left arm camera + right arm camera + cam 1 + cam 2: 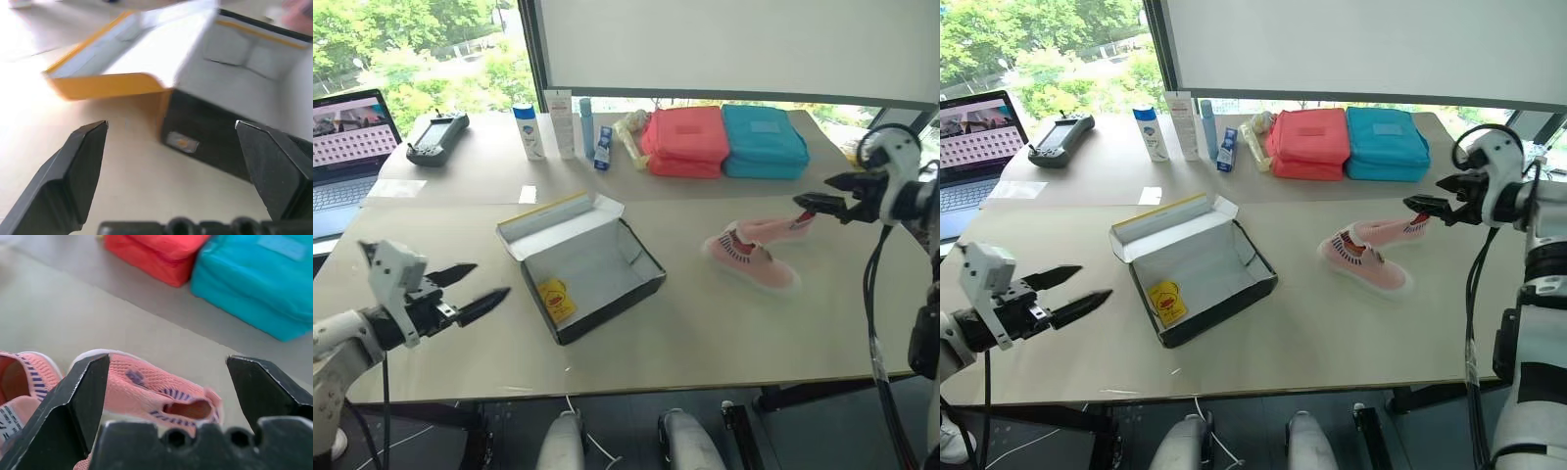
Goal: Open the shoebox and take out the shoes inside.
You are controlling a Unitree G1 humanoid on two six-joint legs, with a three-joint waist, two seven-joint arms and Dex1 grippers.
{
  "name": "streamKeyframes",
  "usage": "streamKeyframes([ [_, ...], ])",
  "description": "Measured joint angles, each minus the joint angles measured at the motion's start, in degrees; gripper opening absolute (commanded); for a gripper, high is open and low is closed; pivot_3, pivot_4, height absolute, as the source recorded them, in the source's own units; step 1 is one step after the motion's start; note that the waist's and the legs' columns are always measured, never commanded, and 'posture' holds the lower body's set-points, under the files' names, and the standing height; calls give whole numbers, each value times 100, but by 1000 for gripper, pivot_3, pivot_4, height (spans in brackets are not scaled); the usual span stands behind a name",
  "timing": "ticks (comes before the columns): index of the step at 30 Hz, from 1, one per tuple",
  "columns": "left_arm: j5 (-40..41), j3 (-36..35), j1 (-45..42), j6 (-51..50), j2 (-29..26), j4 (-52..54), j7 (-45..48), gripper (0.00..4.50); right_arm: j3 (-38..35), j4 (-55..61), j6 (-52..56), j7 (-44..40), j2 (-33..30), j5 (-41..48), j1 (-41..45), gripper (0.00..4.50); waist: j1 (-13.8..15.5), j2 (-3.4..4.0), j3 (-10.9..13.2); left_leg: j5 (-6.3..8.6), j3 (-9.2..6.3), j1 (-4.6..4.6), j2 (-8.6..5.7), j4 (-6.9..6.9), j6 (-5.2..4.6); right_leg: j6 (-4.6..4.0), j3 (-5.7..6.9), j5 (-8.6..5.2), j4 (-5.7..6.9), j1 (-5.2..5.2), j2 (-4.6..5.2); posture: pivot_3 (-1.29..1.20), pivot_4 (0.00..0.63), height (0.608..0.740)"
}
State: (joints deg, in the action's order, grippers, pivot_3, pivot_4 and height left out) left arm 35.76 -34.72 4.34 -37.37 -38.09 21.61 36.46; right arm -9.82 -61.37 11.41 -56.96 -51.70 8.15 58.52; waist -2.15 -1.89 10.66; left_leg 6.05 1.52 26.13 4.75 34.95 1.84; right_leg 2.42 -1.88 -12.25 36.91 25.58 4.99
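Observation:
The shoebox (592, 269) sits open in the middle of the table, its yellow-edged lid (558, 220) folded back and its pale grey inside empty but for a yellow card. Two pink shoes (754, 257) with white soles lie on the table to the right of the box, one leaning on the other. My right gripper (824, 195) hovers open just above the far shoe's heel (190, 406), holding nothing. My left gripper (478, 286) is open and empty, to the left of the box (210, 122) and pointing at its near corner.
A coral pouch (686, 140) and a teal pouch (763, 140) lie at the back of the table. Bottles and tubes (558, 125) stand left of them. A black controller (436, 136) and a laptop (344, 147) sit at the far left.

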Motion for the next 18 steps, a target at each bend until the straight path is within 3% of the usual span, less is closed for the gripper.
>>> streamKeyframes([
  [2,-401,-191,4,494,565,-102,-708,4500,-425,-68,-316,856,96,155,-543,4476,3,-7,-4,2,0,-14,-2,4,1,8,0,5,-15,-27,3,0,150,715],
  [7,-1105,36,201,1304,1055,-151,-1285,4500,-1043,286,-1123,2887,533,213,-1334,4476,-38,-7,-5,23,1,-35,-17,4,34,19,-12,10,-19,-45,15,0,150,715],
  [13,-1827,1034,-11,1955,1789,-254,-1863,4500,-1039,1680,-1724,3473,1517,215,-2338,4476,-38,-55,-40,25,2,-69,-13,-4,30,27,-16,4,-20,-80,7,0,150,715],
  [18,-2203,1165,-6,2368,2049,-542,-2288,4500,-993,1659,-1727,3772,2067,208,-2966,4476,-26,-56,-42,26,2,-69,-23,0,28,30,-17,5,-26,-86,18,0,150,715],
])
